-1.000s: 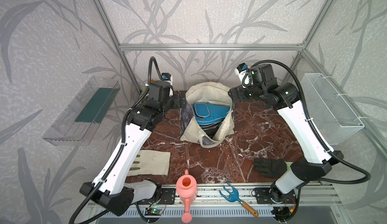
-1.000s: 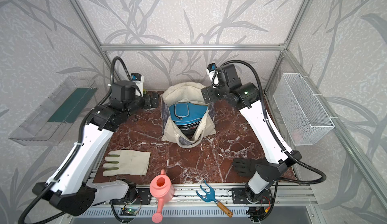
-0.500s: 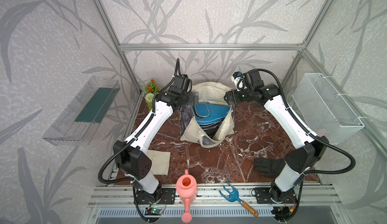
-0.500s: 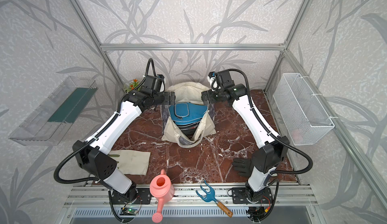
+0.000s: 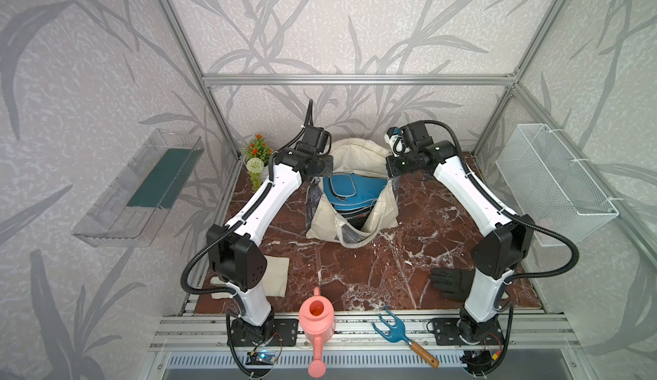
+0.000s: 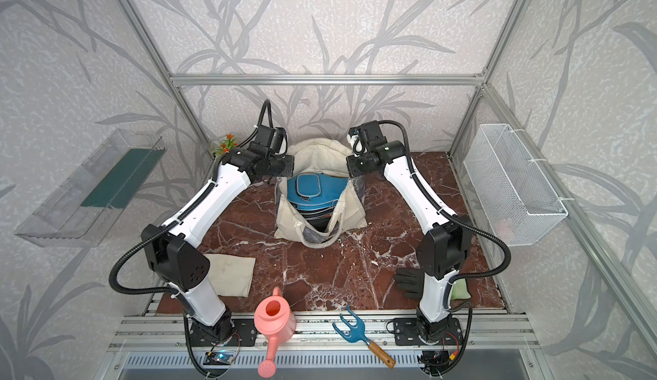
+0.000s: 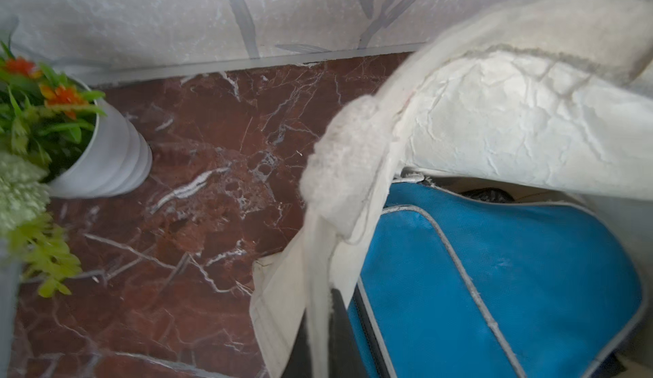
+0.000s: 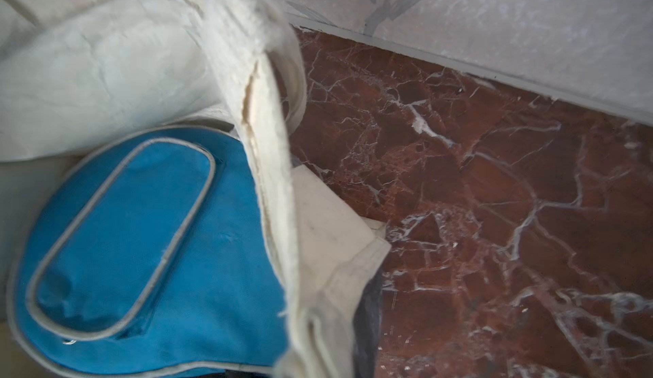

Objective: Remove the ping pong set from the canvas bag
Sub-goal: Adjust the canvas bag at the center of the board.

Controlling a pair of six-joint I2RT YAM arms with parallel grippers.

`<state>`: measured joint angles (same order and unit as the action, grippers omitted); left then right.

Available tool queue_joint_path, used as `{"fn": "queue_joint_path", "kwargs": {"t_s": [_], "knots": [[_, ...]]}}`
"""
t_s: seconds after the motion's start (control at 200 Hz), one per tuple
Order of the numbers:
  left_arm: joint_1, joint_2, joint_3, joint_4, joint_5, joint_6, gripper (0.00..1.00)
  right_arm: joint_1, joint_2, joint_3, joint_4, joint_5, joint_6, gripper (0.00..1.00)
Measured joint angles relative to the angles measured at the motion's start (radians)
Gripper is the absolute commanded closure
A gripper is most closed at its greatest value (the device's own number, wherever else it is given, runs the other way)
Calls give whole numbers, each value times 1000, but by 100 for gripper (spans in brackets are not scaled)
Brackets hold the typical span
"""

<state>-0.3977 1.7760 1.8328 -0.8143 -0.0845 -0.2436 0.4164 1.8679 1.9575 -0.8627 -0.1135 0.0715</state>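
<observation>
The canvas bag [image 5: 325, 218] [image 6: 289, 220] stands open at the back middle of the marble table in both top views. On top inside it lies a blue paddle-shaped case [image 5: 355, 190] [image 6: 316, 191] of the ping pong set, with darker cases under it. My left gripper [image 5: 315, 182] [image 7: 318, 341] is shut on the bag's left rim, cream fabric pinched between its dark fingers. My right gripper [image 5: 392, 179] [image 8: 328, 341] is shut on the right rim. Both wrist views show the blue case [image 7: 494, 270] [image 8: 141, 235] just inside the held rims.
A cream glove [image 5: 273, 275] lies front left and a black glove [image 5: 449, 282] front right. A pink watering can [image 5: 316, 321] and blue hand rake [image 5: 391, 330] sit on the front rail. A potted plant [image 5: 256, 158] stands back left. A wire basket [image 5: 554, 182] hangs on the right wall.
Both arms have stretched in toward the bag's two side rims. Both grippers have gone from open to shut on the fabric. The bag's mouth is held a little wider.
</observation>
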Motion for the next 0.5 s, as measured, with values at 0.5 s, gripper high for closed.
{"fn": "queue_joint_path", "kwargs": {"t_s": [0.5], "knots": [[55, 343, 589, -180, -1, 201, 100, -21, 126, 316, -152, 26, -126, 100]]}}
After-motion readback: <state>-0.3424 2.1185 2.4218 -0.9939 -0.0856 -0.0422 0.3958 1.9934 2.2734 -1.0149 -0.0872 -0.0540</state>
